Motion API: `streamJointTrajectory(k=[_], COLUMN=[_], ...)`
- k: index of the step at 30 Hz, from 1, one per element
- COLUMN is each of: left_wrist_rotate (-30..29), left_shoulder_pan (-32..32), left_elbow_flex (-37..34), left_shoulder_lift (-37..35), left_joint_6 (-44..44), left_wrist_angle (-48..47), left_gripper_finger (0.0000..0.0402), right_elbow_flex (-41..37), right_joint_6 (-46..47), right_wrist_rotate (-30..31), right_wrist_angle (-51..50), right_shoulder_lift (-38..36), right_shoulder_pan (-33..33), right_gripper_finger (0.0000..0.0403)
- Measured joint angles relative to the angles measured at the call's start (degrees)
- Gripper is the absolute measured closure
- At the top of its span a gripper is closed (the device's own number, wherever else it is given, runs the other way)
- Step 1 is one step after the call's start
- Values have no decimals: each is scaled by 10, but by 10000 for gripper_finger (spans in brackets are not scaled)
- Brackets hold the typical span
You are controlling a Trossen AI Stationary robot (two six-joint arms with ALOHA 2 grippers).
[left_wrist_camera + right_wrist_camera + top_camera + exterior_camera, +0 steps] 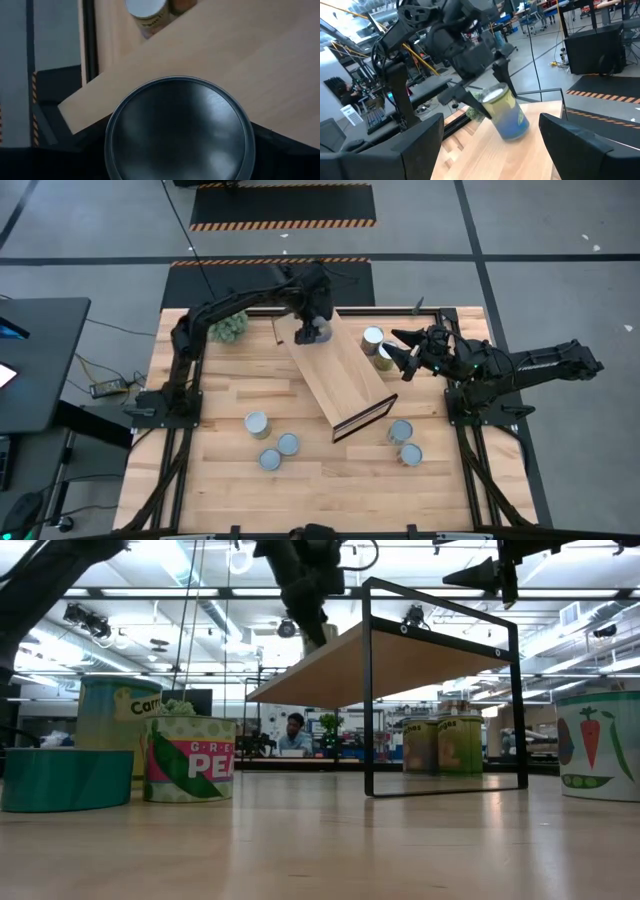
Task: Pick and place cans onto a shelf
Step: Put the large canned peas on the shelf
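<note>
The light-wood shelf (345,375) stands slantwise on the table, with its dark frame (440,690) at the near end. My left gripper (315,320) is over the shelf's far end, shut on a can with a yellow and blue label (505,112). The can's round metal end fills the left wrist view (177,130). My right gripper (402,352) is open and empty beside the shelf's right side, pointing at the held can, next to two cans (373,337) standing upright on the table. Several more cans (270,442) stand near the front edge. My left gripper pinches the can between its two fingers (501,70), on its side wall near the upper end (492,95). The fingers come from above, slanting down. The can is tilted, with its lower end (512,130) just over the shelf's top board; whether it touches the board, I cannot tell.
A green spiky plant ball (228,330) lies at the far left of the table. Two cans (405,442) stand right of the shelf's frame end. In the low view a green peas can (190,770), a teal can (65,780) and a vegetable-print can (600,745) stand close by.
</note>
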Motion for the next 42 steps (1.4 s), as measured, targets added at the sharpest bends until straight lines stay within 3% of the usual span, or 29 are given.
streamJointTrajectory(k=[6,12,26,35,42], left_wrist_rotate=[-16,-93,-172,-249,-276], left_shoulder_pan=[-4,-17,-30,-10,5], left_elbow_flex=[0,0,5,-2,-2], left_shoulder_lift=[4,4,-18,-17,-17], left_joint_6=[2,-11,27,34,33], left_wrist_angle=[13,35,28,27,29], left_gripper_finger=[63,8,12,12,12], right_elbow_flex=[0,0,0,0,0], right_joint_6=[0,0,-6,-5,-5], right_wrist_rotate=[3,3,4,3,3], right_wrist_angle=[0,0,-2,0,0], right_shoulder_lift=[0,0,0,0,0], right_shoulder_pan=[0,0,0,0,0], right_gripper_finger=[69,69,69,69,69])
